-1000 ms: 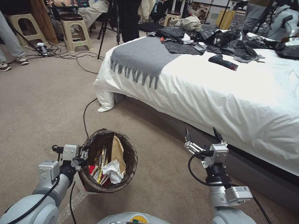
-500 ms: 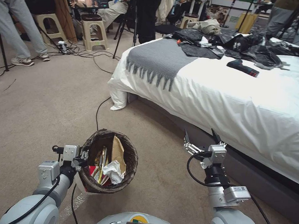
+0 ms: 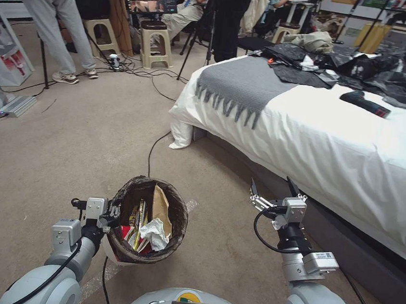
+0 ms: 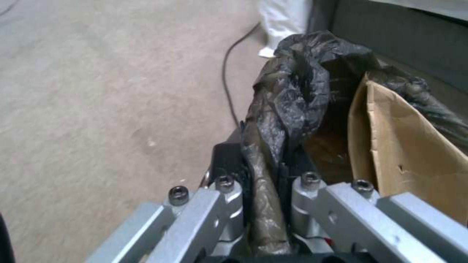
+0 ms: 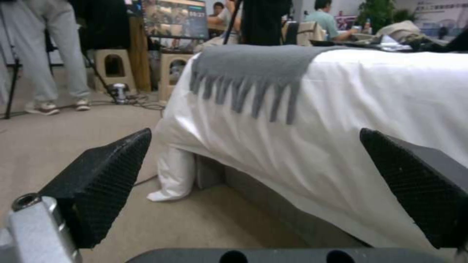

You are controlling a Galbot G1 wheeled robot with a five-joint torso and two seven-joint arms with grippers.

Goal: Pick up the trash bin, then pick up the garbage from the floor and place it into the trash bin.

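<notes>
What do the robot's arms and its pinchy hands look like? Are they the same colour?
Both arms are rounded silver-grey tubes with black joints and looping black cables. The left gripper has silver metal links with small black bolts. The right gripper has pointed black fingers with a bumpy, criss-cross surface. A small white sticker with a square code sits on the right wrist.

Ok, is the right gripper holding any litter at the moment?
No, the right gripper is open and empty, black fingers spread wide before the white-sheeted bed.
</notes>
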